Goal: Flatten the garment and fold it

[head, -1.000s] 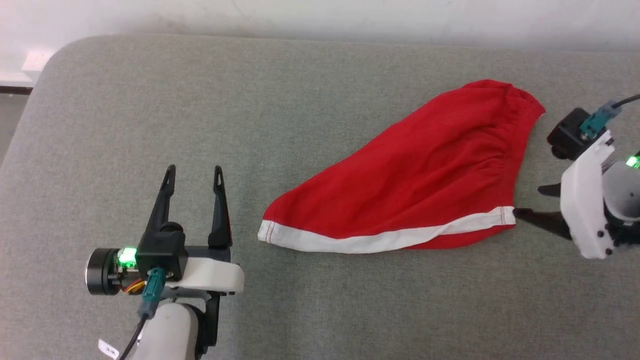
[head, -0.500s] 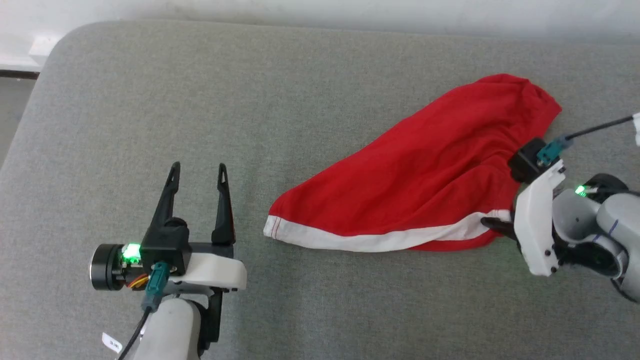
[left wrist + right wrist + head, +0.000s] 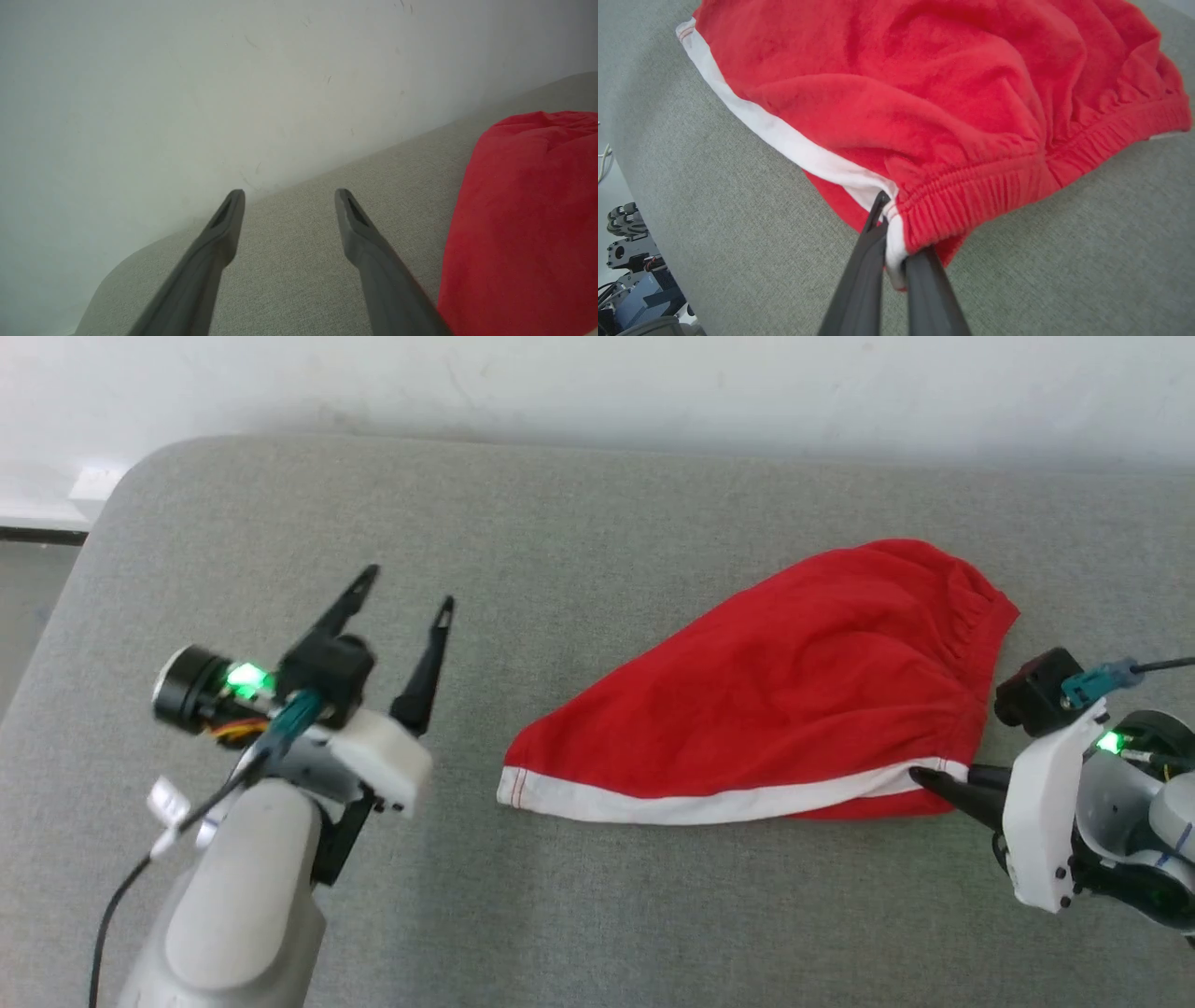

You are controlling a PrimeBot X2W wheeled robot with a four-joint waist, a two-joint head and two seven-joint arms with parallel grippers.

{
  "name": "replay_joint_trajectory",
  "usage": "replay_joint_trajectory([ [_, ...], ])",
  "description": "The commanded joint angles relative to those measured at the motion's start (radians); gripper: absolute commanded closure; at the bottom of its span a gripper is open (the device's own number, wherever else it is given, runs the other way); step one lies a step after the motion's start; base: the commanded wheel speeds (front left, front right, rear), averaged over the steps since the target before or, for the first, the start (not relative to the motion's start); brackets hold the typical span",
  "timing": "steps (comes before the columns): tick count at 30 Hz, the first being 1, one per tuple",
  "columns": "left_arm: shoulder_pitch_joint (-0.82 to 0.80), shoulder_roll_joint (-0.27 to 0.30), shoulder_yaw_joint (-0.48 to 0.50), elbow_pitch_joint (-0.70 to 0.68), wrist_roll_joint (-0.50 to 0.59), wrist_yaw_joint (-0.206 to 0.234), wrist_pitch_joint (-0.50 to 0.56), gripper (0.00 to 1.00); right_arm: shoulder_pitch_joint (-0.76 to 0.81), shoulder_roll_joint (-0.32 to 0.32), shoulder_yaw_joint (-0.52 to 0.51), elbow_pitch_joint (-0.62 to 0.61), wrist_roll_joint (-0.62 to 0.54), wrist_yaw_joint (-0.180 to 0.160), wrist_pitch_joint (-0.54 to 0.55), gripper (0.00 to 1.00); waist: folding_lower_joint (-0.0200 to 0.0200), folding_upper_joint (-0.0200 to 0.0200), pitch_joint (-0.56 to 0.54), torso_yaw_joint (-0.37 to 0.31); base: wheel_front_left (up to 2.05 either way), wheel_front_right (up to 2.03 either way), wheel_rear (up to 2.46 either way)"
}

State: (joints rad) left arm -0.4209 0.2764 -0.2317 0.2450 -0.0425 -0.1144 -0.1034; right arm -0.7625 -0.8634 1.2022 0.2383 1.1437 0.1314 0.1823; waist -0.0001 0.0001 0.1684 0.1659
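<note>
Red garment (image 3: 775, 681) lay on grey cushion (image 3: 597, 523), wall (image 3: 597, 383) behind.
Right gripper (image 3: 920, 775) pinched its waistband corner; left gripper (image 3: 410, 586) stood spread, well apart.

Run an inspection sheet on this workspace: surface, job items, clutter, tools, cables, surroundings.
surface: grey fabric pad, rounded corner at far left.
job's things: red garment lying rumpled, not flat; white band along its near edge.
clutter: nothing seen.
tools: left tool open, holding nothing, apart from the garment; right tool shut on the garment's corner where band meets gathered waist.
cables: dark cable off the left forearm; teal-plugged cable at the right wrist.
surroundings: pale wall behind; dark hardware beyond the pad edge.
</note>
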Motion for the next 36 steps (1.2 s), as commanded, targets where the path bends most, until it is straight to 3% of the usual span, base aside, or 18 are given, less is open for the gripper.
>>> replay_joint_trajectory([
  [1,-0.017,0.003,-0.011,0.004,-0.005,-0.004,0.013,0.0,0.015,0.002,-0.003,0.0,-0.002,-0.001,-0.008,1.0,0.0001,-0.0001,-0.003,-0.005,0.0,0.0,0.0],
  [4,-0.051,0.039,-0.114,0.016,-0.078,-0.015,0.144,0.0,0.034,0.016,-0.007,0.004,-0.011,-0.001,-0.027,1.0,0.0001,-0.0001,-0.004,-0.013,0.0,0.0,0.0],
  [10,-0.103,0.17,-0.401,-0.006,-0.333,-0.016,0.417,0.0,0.041,0.04,-0.011,0.013,-0.038,-0.001,-0.041,1.0,0.0001,-0.0001,0.001,-0.031,0.0,0.0,0.0],
  [17,-0.173,0.297,-0.587,-0.033,-0.569,-0.016,0.637,0.0,0.022,0.076,-0.004,0.022,-0.07,-0.001,-0.031,1.0,0.0001,-0.0001,0.022,-0.064,0.0,0.0,0.0],
  [21,-0.216,0.311,-0.653,-0.002,-0.649,-0.016,0.68,0.0,-0.002,0.093,0.001,0.03,-0.091,-0.001,-0.025,1.0,0.0001,-0.0001,0.043,-0.081,0.0,0.0,0.0],
  [30,-0.294,0.275,-0.84,0.146,-0.746,-0.016,0.742,0.0,-0.031,0.14,0.026,0.053,-0.111,-0.001,-0.022,1.0,0.0001,-0.0001,0.069,-0.109,0.0,0.0,0.0],
  [31,-0.299,0.275,-0.858,0.151,-0.762,-0.016,0.741,0.75,-0.033,0.143,0.029,0.055,-0.11,-0.001,-0.023,1.0,0.0001,-0.0001,0.068,-0.111,0.0,0.0,0.0],
  [32,-0.304,0.276,-0.868,0.154,-0.778,-0.016,0.731,1.0,-0.034,0.145,0.031,0.056,-0.11,-0.001,-0.027,1.0,0.0001,-0.0001,0.066,-0.112,0.0,0.0,0.0],
  [36,-0.33,0.292,-0.886,0.153,-0.824,-0.016,0.656,1.0,-0.038,0.143,0.038,0.055,-0.119,-0.001,-0.057,1.0,0.0001,-0.0001,0.043,-0.11,0.0,0.0,0.0],
])
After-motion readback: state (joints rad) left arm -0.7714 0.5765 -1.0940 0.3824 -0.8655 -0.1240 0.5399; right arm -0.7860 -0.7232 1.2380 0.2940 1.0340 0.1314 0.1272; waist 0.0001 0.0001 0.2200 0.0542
